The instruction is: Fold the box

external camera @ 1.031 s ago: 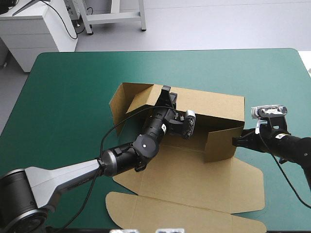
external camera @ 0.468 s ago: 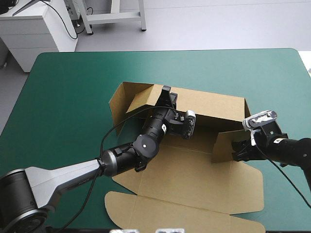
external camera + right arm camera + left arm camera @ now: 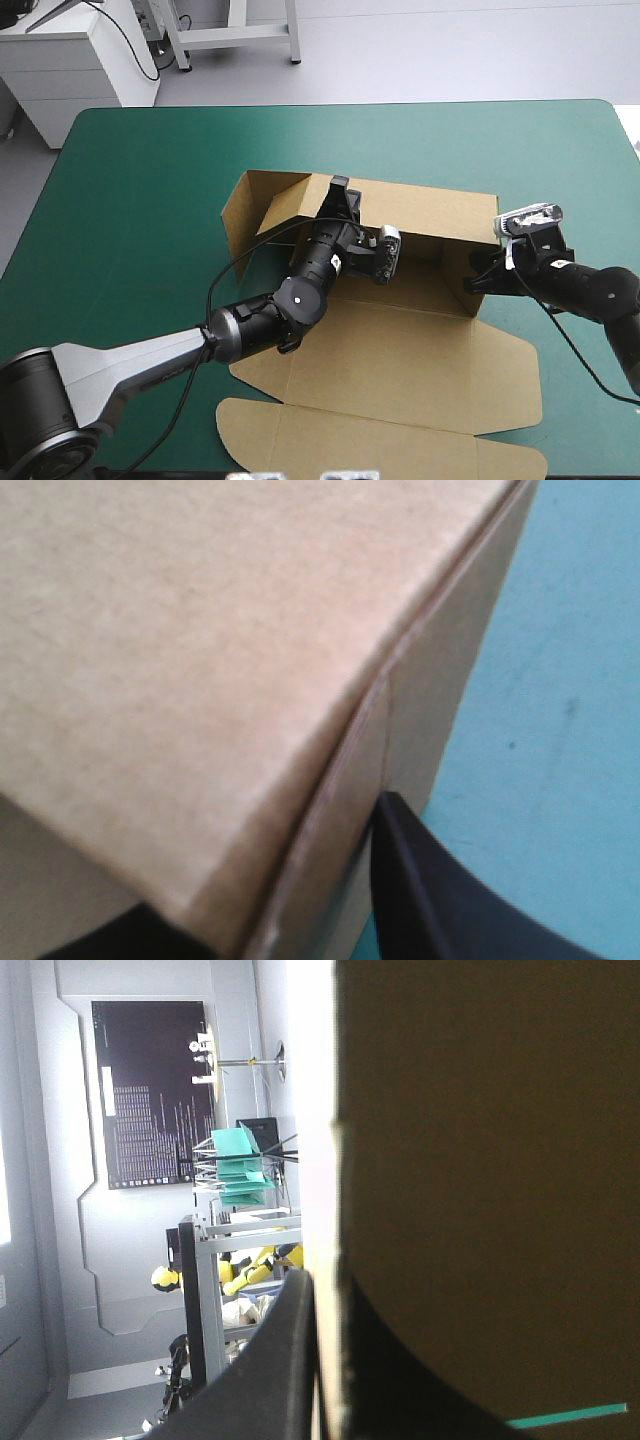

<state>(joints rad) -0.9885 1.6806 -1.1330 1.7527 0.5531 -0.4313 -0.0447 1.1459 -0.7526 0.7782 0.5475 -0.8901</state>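
The brown box [image 3: 400, 360] lies partly formed at the table's middle, its back wall [image 3: 430, 212] raised and the lid panel flat toward the near edge. My left gripper [image 3: 340, 192] is shut on the top edge of that back wall. In the left wrist view the board [image 3: 480, 1190] fills the space beside one black finger [image 3: 285, 1360]. My right gripper [image 3: 478, 281] is closing on the right side flap [image 3: 468, 262], which stands upright against the back wall's right end. The right wrist view shows the folded corner [image 3: 200, 680] between the fingers [image 3: 430, 900].
The left side flap [image 3: 250, 205] stands angled outward at the back wall's left end. Bare teal-green cover [image 3: 140, 200] surrounds the box on the left, far and right sides. The lid's tabs [image 3: 300, 430] reach close to the near edge.
My right gripper has swung the right side flap inward and toward the far side, until it stands at the back wall's end. The left gripper has kept its hold on the back wall.
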